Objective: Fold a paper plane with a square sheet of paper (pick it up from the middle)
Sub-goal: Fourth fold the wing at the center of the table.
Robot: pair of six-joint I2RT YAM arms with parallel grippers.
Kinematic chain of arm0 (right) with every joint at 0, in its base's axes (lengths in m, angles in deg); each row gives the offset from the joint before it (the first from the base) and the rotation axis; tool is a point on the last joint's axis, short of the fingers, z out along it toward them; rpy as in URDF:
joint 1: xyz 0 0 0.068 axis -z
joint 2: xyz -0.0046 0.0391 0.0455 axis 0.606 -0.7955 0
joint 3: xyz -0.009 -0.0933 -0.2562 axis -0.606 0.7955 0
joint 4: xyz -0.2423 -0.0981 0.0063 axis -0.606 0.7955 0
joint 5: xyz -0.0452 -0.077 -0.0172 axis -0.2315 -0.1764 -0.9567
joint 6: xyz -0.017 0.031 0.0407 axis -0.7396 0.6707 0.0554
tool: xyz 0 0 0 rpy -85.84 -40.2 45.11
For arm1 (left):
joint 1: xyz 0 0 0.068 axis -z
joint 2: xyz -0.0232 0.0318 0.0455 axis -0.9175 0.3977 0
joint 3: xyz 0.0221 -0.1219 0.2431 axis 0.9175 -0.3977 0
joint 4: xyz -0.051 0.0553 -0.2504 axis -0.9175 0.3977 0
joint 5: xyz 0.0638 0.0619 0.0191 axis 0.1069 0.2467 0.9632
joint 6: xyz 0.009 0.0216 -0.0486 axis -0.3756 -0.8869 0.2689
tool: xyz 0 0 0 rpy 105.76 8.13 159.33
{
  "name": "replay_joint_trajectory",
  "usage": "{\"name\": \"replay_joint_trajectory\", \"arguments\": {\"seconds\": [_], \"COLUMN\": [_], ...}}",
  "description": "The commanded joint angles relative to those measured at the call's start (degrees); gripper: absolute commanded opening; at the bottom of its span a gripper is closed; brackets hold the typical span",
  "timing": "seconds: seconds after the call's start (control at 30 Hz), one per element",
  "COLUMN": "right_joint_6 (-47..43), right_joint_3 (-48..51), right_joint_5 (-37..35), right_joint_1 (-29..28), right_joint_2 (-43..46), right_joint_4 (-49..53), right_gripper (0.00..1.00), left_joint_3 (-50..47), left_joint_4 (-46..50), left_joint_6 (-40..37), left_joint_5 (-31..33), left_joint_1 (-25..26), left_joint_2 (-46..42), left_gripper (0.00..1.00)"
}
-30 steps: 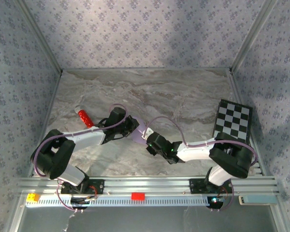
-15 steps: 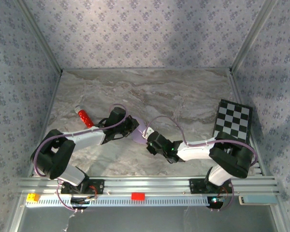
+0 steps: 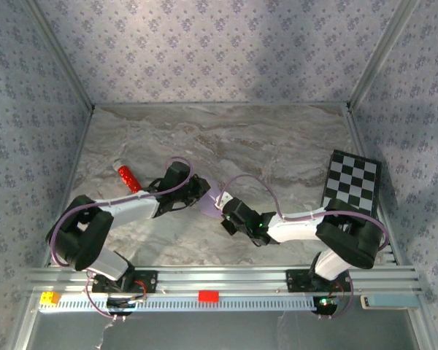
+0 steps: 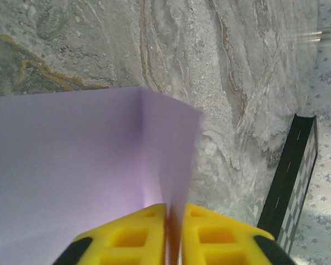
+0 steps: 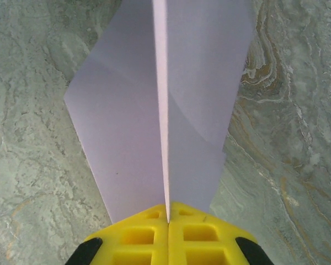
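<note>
The square sheet of paper (image 3: 211, 197) is pale lilac, partly folded, and held above the marble table between my two grippers. In the left wrist view the paper (image 4: 71, 160) spreads flat to the left while a raised flap runs into the narrow slit between the yellow fingers. My left gripper (image 4: 175, 212) is shut on that flap. In the right wrist view the paper (image 5: 127, 121) shows a sharp centre crease and slanted fold lines. My right gripper (image 5: 167, 212) is shut on the crease. From above, the left gripper (image 3: 201, 191) and the right gripper (image 3: 225, 208) stand close together.
A small red cylinder (image 3: 127, 177) lies on the table just behind the left arm. A black-and-white checkered board (image 3: 352, 181) lies at the right edge; the checkered board (image 4: 289, 182) appears on edge in the left wrist view. Patterned walls close three sides.
My right gripper has closed fully on the crease. The left arm has stayed in place on the paper.
</note>
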Motion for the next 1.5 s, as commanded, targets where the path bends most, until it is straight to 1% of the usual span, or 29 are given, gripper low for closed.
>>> {"name": "replay_joint_trajectory", "arguments": {"seconds": [0.0,0.13,0.17,0.23,0.37,0.53,0.77,0.83,0.9,1.07,1.23,1.47], "right_joint_6": [1.86,3.60,4.07,3.80,5.37,7.63,9.94,10.17,9.78,8.86,9.11,8.68], "right_joint_3": [-1.17,-1.13,-1.12,-1.25,-1.69,-3.44,-4.28,-4.60,-4.81,-5.25,-5.21,-4.22], "right_joint_5": [2.54,5.42,5.55,8.49,13.27,19.46,24.67,24.77,24.46,22.56,19.34,17.76], "right_joint_1": [0.75,1.64,1.80,2.65,4.59,7.09,9.47,9.71,9.72,9.62,9.66,8.79], "right_joint_2": [-0.33,-0.79,-0.77,-0.74,-1.23,-2.54,-3.58,-3.38,-3.13,-2.08,-1.40,-0.89], "right_joint_4": [1.53,1.39,1.46,1.74,1.96,4.56,5.23,5.60,5.72,6.59,6.74,5.95], "right_gripper": [0.00,0.00,0.00,0.00,0.00,0.00,0.00,0.00,0.00,0.00,0.00,0.00], "left_joint_3": [0.21,0.30,0.30,0.15,-0.52,-2.04,-2.95,-3.00,-2.89,-2.08,-0.88,0.08], "left_joint_4": [3.05,6.44,7.27,8.74,10.91,11.96,11.66,11.04,9.59,6.82,7.28,7.44], "left_joint_6": [-0.29,-1.49,-1.79,-2.05,-2.38,-2.17,-2.12,-2.03,-1.78,-0.62,-0.52,-0.19], "left_joint_5": [2.07,3.71,4.06,4.79,5.62,5.81,5.82,5.32,4.49,2.94,2.12,1.09], "left_joint_1": [-0.13,-0.28,-0.34,-0.44,-0.62,-1.14,-1.44,-1.70,-1.95,-2.29,-2.26,-2.21], "left_joint_2": [-2.56,-5.13,-5.70,-6.94,-8.97,-10.92,-11.60,-11.30,-10.74,-7.91,-6.69,-6.12], "left_gripper": [0.21,0.31,0.32,0.37,0.41,0.42,0.42,0.44,0.50,0.55,0.59,0.65]}}
